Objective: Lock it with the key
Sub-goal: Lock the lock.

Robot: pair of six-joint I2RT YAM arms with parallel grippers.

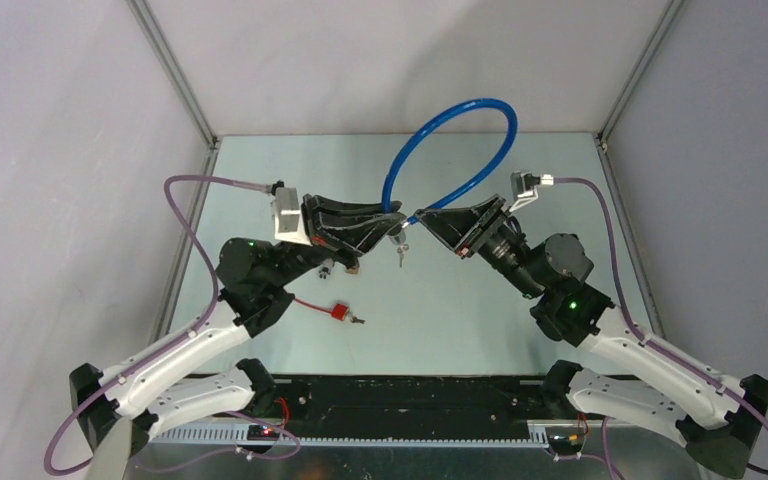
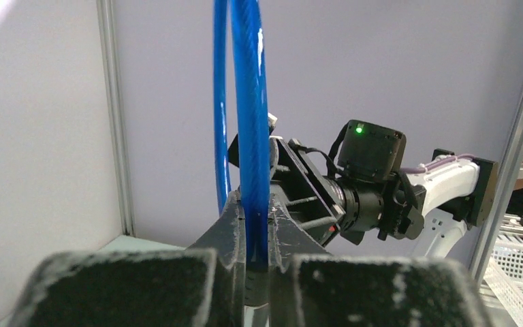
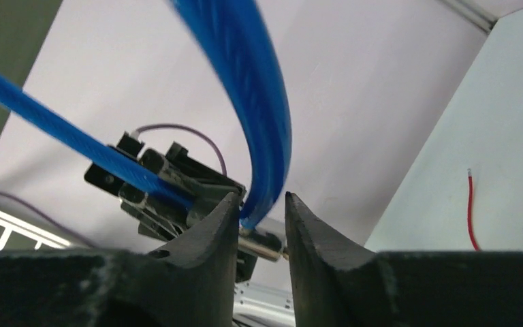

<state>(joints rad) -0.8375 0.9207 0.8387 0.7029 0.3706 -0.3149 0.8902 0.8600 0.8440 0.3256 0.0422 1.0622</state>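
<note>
I have both arms meeting over the middle of the bench (image 1: 520,300), with the blue cable lock (image 1: 480,102) arching up between them as a tall loop. From the top camera the crown of the loop sits against the back wall, between the two rear frame posts (image 1: 175,70) and well apart from either one.

The left gripper (image 1: 392,228) is clenched on one end of the cable. From its wrist camera the fingers (image 2: 235,235) press in from both sides and the cable rises straight up out of them.

The right gripper (image 1: 422,215) faces it almost tip to tip. Its fingers (image 3: 228,211) stand parted with the other cable end between them, a sliver of light shows beside the cable, and a short metal stub lies just behind it.

A small metal piece (image 1: 401,250) hangs just below where the two grippers meet. It is the key.

On the bench lies a small red piece (image 1: 340,313) with a metal tip and a red cord, near the left forearm and short of the near edge.

The right half and the rear strip of the bench offer bare surface. The left arm's elbow sits close to the left edge.
</note>
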